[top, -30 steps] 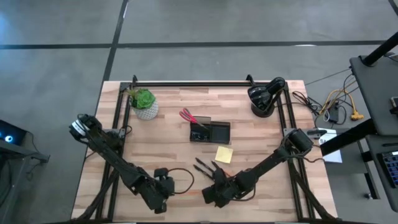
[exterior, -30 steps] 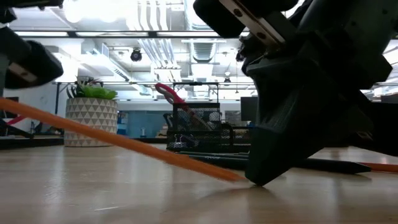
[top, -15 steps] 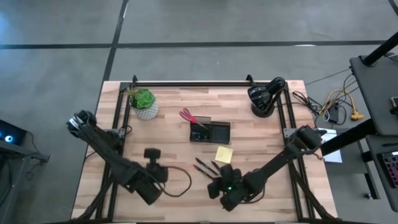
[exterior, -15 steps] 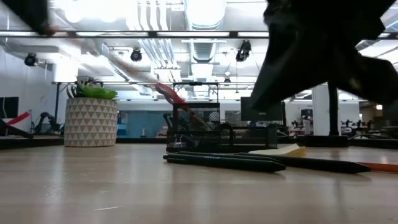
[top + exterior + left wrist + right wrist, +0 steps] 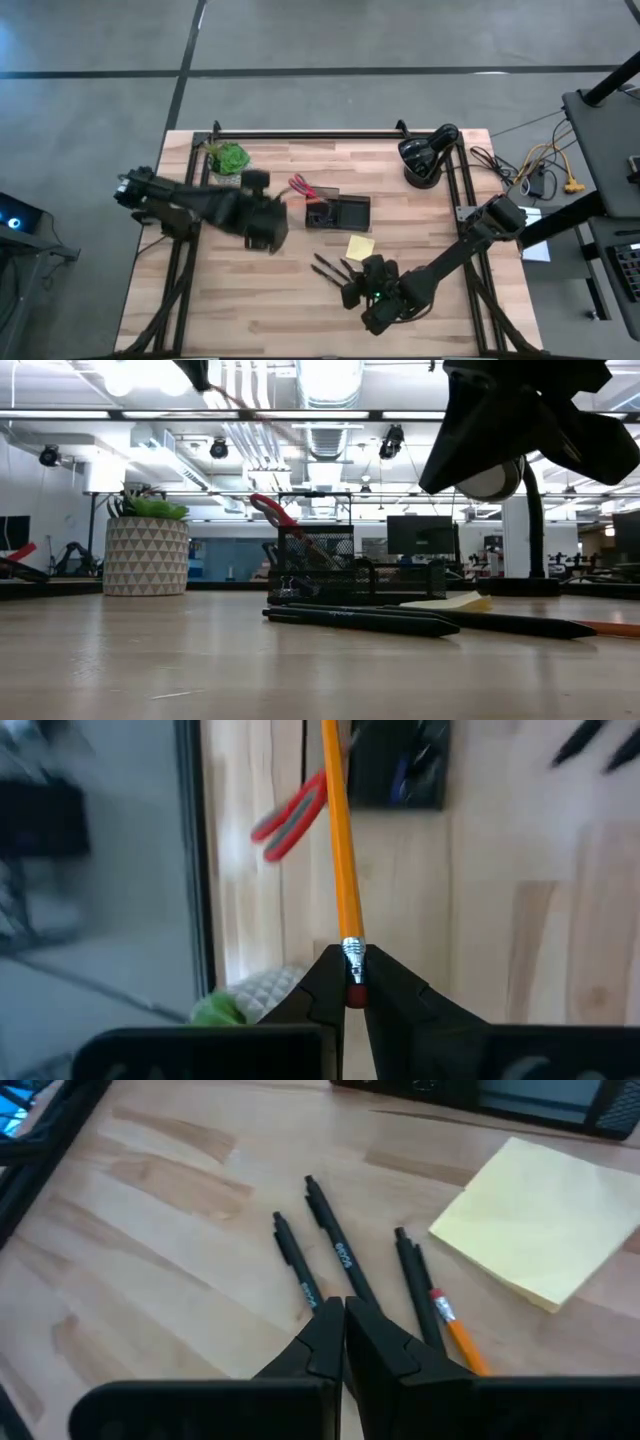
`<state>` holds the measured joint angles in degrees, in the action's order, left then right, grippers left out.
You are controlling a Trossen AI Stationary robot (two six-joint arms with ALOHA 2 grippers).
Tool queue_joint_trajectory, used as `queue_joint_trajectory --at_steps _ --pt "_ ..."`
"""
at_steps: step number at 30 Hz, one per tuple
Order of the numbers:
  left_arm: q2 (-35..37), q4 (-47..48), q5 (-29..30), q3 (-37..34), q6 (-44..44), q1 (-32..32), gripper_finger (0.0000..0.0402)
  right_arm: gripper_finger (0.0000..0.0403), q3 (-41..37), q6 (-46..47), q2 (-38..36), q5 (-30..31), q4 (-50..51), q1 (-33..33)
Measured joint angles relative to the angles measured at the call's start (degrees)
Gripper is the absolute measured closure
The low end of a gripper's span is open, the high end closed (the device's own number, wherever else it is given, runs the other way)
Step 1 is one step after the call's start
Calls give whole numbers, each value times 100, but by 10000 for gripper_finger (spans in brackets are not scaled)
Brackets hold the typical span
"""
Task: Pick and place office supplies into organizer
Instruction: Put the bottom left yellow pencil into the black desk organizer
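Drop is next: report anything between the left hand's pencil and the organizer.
Only the red-handled scissors, leaning out of the dark mesh organizer beside the slim orange pencil in the shut left hand; otherwise nothing visible.

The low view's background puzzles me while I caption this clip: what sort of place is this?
Probably an open-plan lab or workshop: exposed ceiling ducts and strip lights overhead, a dark monitor on a far desk, and a light wooden slatted table in front.

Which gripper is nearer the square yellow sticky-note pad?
Right. The right gripper hovers just in front of the sticky-note pad, over the black pens. The left gripper is farther, to the left of the organizer, holding the orange pencil.
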<state>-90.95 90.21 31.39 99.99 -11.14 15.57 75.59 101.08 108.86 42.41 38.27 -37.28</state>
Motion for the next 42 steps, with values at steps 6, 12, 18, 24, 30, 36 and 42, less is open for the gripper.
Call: queue_joint_trajectory --at_steps 6,12,18,24,30,36,42 --pt "-288 -15 -261 -91 616 -838 398 394 -2 58 0 -13 5 -8" --pt "-684 -19 -412 -53 1574 -1150 398 394 -4 97 0 -21 12 -8" --pt "-1158 -35 -334 -48 2349 -1196 398 394 -7 100 0 -23 12 -8" --pt "-1536 -67 371 318 2808 -1224 391 394 -36 327 0 -32 16 -8" --pt "-1644 -487 531 911 3774 -1222 386 394 -72 505 0 -39 34 -8" --pt "-1726 -313 533 916 4314 -1222 384 394 -79 505 2 -39 38 -8" --pt "-1812 -36 931 913 4326 -1222 389 394 -98 498 4 -39 52 -8"
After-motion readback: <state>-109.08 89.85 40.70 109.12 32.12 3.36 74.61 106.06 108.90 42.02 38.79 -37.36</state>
